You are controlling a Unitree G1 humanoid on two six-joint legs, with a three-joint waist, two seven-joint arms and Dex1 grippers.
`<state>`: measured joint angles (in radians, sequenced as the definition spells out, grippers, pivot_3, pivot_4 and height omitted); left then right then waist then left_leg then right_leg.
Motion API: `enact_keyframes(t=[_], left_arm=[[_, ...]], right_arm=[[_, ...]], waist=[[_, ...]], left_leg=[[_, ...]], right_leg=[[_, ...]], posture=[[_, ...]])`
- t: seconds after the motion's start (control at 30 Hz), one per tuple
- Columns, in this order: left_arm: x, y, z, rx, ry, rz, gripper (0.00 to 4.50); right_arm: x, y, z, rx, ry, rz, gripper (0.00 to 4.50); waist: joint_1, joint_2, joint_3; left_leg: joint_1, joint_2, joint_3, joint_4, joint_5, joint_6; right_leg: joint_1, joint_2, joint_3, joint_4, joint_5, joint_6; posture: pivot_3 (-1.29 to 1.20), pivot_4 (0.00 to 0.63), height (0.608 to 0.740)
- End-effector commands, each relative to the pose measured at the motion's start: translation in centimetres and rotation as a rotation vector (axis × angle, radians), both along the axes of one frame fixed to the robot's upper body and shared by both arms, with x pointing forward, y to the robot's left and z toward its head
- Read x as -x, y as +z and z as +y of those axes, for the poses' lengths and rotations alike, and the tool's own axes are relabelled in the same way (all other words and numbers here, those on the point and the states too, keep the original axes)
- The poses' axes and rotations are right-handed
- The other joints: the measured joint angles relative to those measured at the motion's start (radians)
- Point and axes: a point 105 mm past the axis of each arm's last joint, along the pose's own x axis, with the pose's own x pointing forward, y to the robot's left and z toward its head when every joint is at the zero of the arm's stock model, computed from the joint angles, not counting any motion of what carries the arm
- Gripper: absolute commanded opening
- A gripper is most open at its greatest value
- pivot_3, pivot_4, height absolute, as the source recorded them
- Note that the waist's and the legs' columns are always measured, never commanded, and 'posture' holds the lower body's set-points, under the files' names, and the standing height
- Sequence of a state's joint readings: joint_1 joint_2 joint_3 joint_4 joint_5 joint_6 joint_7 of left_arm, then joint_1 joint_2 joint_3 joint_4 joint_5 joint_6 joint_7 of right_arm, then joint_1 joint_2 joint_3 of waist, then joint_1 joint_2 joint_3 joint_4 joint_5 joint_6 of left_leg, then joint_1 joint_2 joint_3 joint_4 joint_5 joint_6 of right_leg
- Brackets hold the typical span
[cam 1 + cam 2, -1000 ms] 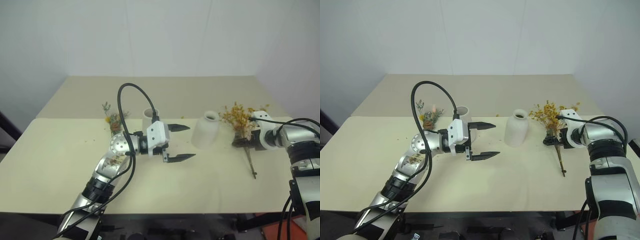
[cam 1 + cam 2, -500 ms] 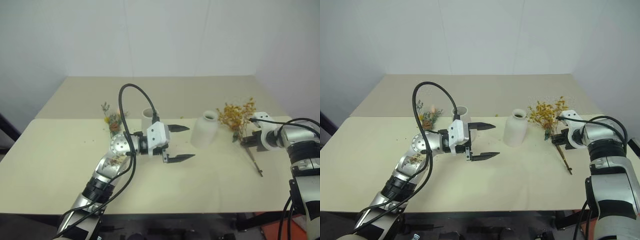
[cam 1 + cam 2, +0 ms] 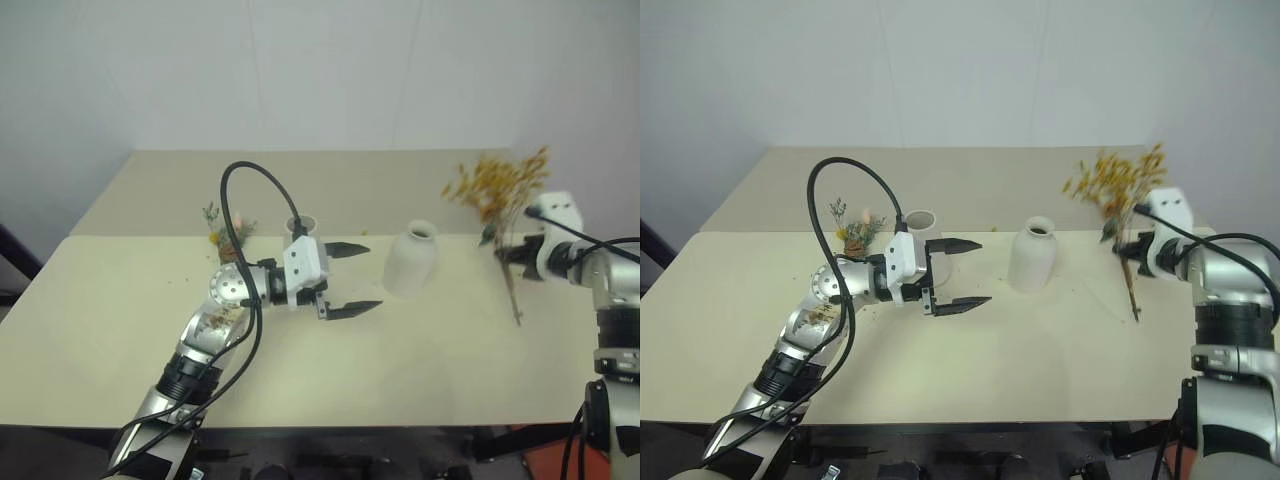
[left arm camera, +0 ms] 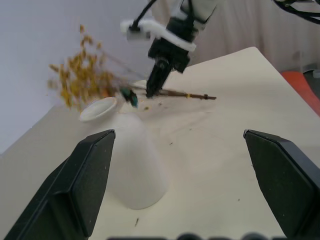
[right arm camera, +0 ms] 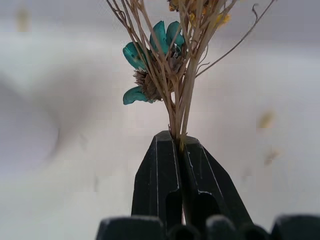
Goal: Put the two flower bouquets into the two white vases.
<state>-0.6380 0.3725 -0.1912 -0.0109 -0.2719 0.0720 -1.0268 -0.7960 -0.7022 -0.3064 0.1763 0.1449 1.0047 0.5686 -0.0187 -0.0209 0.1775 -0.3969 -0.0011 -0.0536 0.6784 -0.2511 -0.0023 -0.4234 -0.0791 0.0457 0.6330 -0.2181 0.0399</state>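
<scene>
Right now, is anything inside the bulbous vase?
The bulbous vase shows a dark mouth with no stems rising from it; its bottom is hidden. The yellow bouquet is clamped in the right gripper, off to the side.

Pale beige worktop (image 3: 120, 330), matte and evenly lit, made of two surfaces meeting along a seam that crosses from side to side. Scattered with small dark crumbs. Backed by a plain white wall (image 3: 320, 70) with faint vertical panel joins. Dark floor (image 3: 12, 265) at the left edge. Something orange-red (image 3: 545, 462) low at the right corner.
</scene>
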Motion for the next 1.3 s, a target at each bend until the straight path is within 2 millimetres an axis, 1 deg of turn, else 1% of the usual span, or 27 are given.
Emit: enact_keyframes(t=[0.03,0.07,0.1,0.13,0.2,0.3,0.37,0.43,0.53,0.63,0.83,0.93,1.13,1.3], left_arm=[[0.2,1.7,0.4,0.038,-0.005,-0.036,4.50],[0.2,1.8,0.5,0.041,-0.001,-0.033,4.50],[0.0,1.9,0.6,0.045,0.006,-0.028,4.50],[-0.1,1.9,0.7,0.052,0.016,-0.024,4.50],[-0.3,2.1,0.8,0.062,0.030,-0.018,4.50],[-0.5,2.1,0.8,0.084,0.046,0.010,4.50],[-0.6,1.8,0.8,0.070,0.053,0.025,4.50],[-0.7,1.6,0.7,0.058,0.067,0.046,4.50],[-1.1,1.4,0.7,0.053,0.105,0.075,4.50],[-1.2,1.0,0.5,0.039,0.132,0.105,4.50],[-1.1,0.5,0.5,0.036,0.157,0.127,4.50],[-1.1,0.5,0.4,0.040,0.164,0.130,4.50],[-1.1,0.7,0.3,0.049,0.164,0.132,4.50],[-1.0,0.6,0.1,0.048,0.159,0.131,4.50]], right_arm=[[2.3,7.8,1.3,-0.045,-0.018,-0.475,0.07],[3.0,9.0,1.9,-0.062,-0.011,-0.575,0.07],[3.9,10.5,3.0,-0.108,0.010,-0.689,0.07],[4.8,11.5,3.8,-0.146,0.038,-0.772,0.07],[5.8,12.5,4.8,-0.198,0.072,-0.857,0.07],[6.0,13.4,6.6,-0.207,0.081,-0.948,0.07],[6.0,13.5,7.4,-0.232,0.089,-0.974,0.07],[5.7,13.4,8.2,-0.250,0.104,-0.976,0.07],[5.0,12.2,9.6,-0.247,0.141,-0.950,0.07],[4.4,11.0,10.9,-0.279,0.167,-0.930,0.07],[3.5,9.6,12.2,-0.331,0.206,-0.885,0.07],[3.2,8.7,12.6,-0.322,0.212,-0.862,0.07],[3.0,7.2,12.6,-0.301,0.219,-0.831,0.07],[2.3,5.0,12.5,-0.285,0.210,-0.786,0.07]], waist=[[-0.003,0.000,0.000],[-0.004,0.000,0.000],[-0.004,0.000,0.000],[-0.004,0.000,0.000],[-0.003,0.000,0.000],[0.000,0.001,0.000],[-0.001,0.001,0.000],[-0.002,0.001,0.000],[-0.003,0.001,0.000],[-0.004,0.001,0.000],[-0.006,0.001,0.000],[-0.006,0.001,0.000],[-0.006,0.001,0.000],[-0.006,0.001,0.000]], left_leg=[[0.000,0.000,0.000,0.000,0.000,0.000],[0.001,0.000,0.000,0.000,0.000,0.000],[0.001,0.000,0.000,0.000,0.000,0.000],[0.001,0.000,0.000,0.000,0.000,0.000],[0.001,0.000,0.000,0.000,0.000,0.000],[0.001,0.000,0.000,0.000,0.000,0.000],[0.001,0.000,0.000,0.000,0.000,0.000],[0.002,0.000,0.000,0.000,0.000,0.000],[0.002,0.000,0.000,0.000,0.000,0.000],[0.002,0.000,0.000,0.000,0.000,0.000],[0.002,0.000,0.000,0.000,0.000,-0.001],[0.002,0.000,0.000,-0.001,0.000,-0.001],[0.002,0.000,0.000,-0.001,0.001,-0.001],[0.003,0.000,0.000,-0.001,0.001,-0.001]], right_leg=[[0.000,0.000,0.000,0.000,0.000,0.000],[0.000,0.000,0.000,0.000,0.000,0.000],[0.000,0.001,0.000,0.001,0.000,0.000],[0.001,0.001,0.000,0.001,0.000,0.000],[0.001,0.001,0.000,0.000,0.001,0.000],[0.001,0.000,0.000,0.000,0.001,0.001],[0.001,0.000,0.000,0.000,0.001,0.000],[0.001,0.001,0.000,0.000,0.001,0.000],[0.001,0.001,0.000,0.000,0.002,0.000],[0.001,0.001,0.000,0.000,0.002,0.000],[0.001,0.001,0.001,0.000,0.002,-0.001],[0.001,0.001,0.001,0.000,0.002,-0.001],[0.001,0.001,0.001,0.000,0.002,-0.001],[0.002,0.001,0.001,0.000,0.002,-0.001]], posture=[[0.00,0.150,0.740],[0.00,0.150,0.740],[0.00,0.150,0.740],[0.00,0.150,0.740],[0.00,0.150,0.740],[0.00,0.150,0.740],[0.00,0.150,0.740],[0.00,0.150,0.740],[0.00,0.150,0.740],[0.00,0.150,0.740],[0.00,0.150,0.740],[0.00,0.150,0.740],[0.00,0.150,0.740],[0.00,0.150,0.740]])
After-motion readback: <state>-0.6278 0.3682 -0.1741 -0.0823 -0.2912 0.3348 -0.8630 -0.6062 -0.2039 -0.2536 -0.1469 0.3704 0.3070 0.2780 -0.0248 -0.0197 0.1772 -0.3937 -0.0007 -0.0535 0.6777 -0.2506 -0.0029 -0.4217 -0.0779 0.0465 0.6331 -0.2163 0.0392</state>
